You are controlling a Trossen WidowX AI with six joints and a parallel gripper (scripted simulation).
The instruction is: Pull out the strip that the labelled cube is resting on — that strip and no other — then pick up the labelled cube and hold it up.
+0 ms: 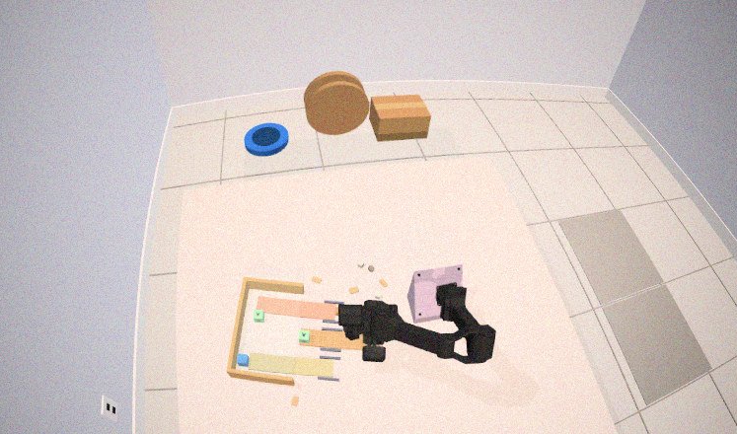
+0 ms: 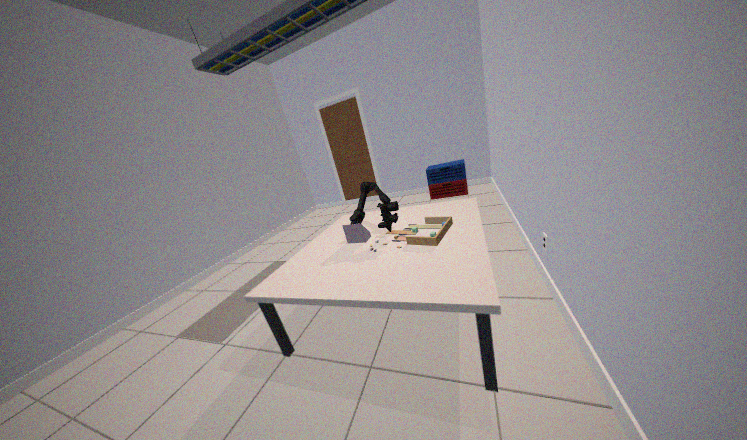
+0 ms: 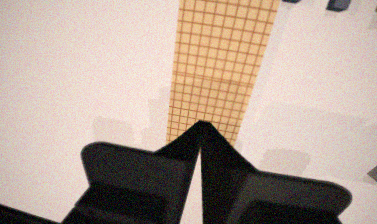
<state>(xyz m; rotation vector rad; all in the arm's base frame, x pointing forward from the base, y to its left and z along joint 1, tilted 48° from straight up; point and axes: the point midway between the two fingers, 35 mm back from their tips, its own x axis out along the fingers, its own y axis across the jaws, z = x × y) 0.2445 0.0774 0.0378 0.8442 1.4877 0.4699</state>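
An orange gridded strip (image 1: 340,338) (image 3: 214,75) lies between the middle rails and reaches out past their outer ends. A green cube (image 1: 304,335) (image 2: 414,230) with a dark mark sits on its inner end. My gripper (image 2: 389,228) (image 3: 203,126) points down and is shut, its tips meeting over the strip's outer end. I see nothing between the tips; whether they press on the strip is hidden. Another green cube (image 1: 257,316) (image 2: 432,234) with a dark mark is at the inner corner of the salmon strip (image 1: 300,309). A blue cube (image 1: 243,360) is by the inner end of the yellow strip (image 1: 292,365).
A low wooden three-sided frame (image 1: 238,324) (image 2: 446,232) surrounds the strips' inner ends. Dark rails (image 1: 330,357) flank the strips. Several small orange pieces and pebbles lie near the arm. A lilac block (image 1: 423,307) (image 2: 356,234) stands by the arm's base.
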